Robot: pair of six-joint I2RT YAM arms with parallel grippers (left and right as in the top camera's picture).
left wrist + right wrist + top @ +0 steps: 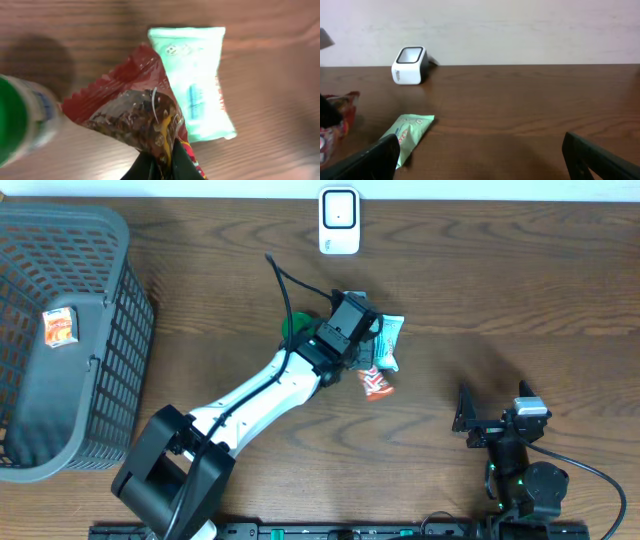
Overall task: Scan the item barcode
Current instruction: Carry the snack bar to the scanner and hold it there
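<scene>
Firmly pinched by the left gripper (162,167): a snack packet (135,115).
Its middle is gripped, leaving ends free for the far scanner (339,220); the right gripper (480,157) is spread, empty.

A dark grey plastic mesh basket (125,360) sits at the left end of the brown wood-grain table (520,300). A small orange-and-white packet (59,327) lies inside it (print too small to read). Near the table's middle a mint-green sealed pouch (197,85) lies flat, well apart from the basket. Near the pouch is a clear bottle with a green cap (20,120), blurred in the close view. A pale wall (520,30) runs behind the table.
</scene>
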